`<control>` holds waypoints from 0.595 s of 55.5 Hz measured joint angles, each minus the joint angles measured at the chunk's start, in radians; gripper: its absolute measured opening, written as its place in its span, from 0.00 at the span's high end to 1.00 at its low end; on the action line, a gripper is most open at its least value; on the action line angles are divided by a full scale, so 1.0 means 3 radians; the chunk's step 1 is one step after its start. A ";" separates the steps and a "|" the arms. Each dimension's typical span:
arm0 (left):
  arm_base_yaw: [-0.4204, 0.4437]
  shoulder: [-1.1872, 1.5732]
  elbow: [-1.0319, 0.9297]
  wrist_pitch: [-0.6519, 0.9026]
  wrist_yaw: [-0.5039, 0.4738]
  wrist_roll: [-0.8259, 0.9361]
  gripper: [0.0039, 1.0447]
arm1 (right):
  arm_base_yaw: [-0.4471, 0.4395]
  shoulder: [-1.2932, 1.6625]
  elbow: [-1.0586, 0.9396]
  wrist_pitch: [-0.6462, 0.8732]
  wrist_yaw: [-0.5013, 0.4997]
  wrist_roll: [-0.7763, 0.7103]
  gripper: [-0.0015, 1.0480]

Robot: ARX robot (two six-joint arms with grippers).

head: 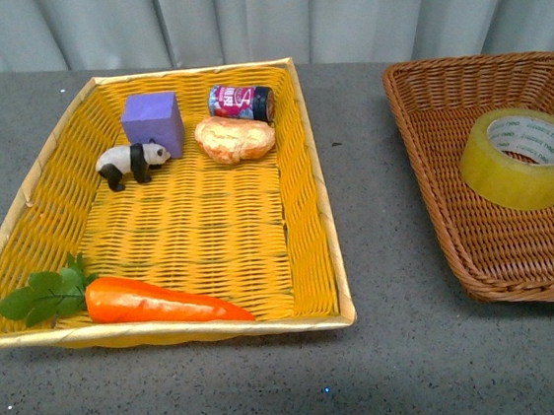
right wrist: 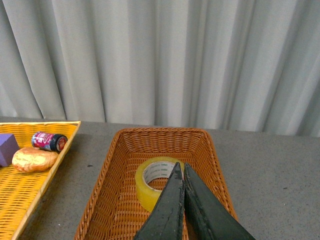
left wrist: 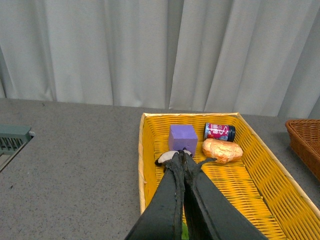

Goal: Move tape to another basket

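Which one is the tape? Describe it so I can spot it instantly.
Find the brown wicker basket on the right, beside the yellow basket. The tape is the only thing inside it: a yellowish translucent ring with a white printed core.

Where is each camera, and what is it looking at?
Front: on the robot's body, looking at the bright yellow woven basket and the dark brown wicker basket; no arms show.
Left wrist: over the yellow basket; shut left hand shows.
Right wrist: over the yellowish packing tape roll; shut right hand shows.
All share the small red can.
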 joint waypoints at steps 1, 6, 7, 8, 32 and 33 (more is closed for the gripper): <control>0.0000 -0.0017 0.0000 -0.0018 -0.0001 0.0001 0.97 | 0.0000 -0.0018 0.0000 -0.0017 -0.0001 0.0000 0.99; 0.0000 -0.0089 0.0000 -0.0090 -0.0001 0.0000 0.97 | 0.0000 -0.0086 0.0000 -0.0084 -0.0001 0.0000 0.99; 0.0000 -0.0106 0.0001 -0.0107 -0.0001 0.0000 0.97 | 0.0000 -0.0100 0.0000 -0.0098 -0.0001 0.0000 0.99; 0.0000 -0.0122 0.0001 -0.0122 -0.0001 0.0000 0.97 | 0.0000 -0.0116 0.0000 -0.0113 -0.0001 0.0000 0.99; 0.0000 -0.0746 0.0001 -0.0771 -0.0001 0.0000 0.91 | 0.0000 -0.0703 0.0003 -0.0726 -0.0003 0.0000 0.95; 0.0000 -0.0746 0.0001 -0.0771 -0.0001 0.0000 0.87 | 0.0000 -0.0706 0.0003 -0.0726 -0.0004 -0.0001 0.94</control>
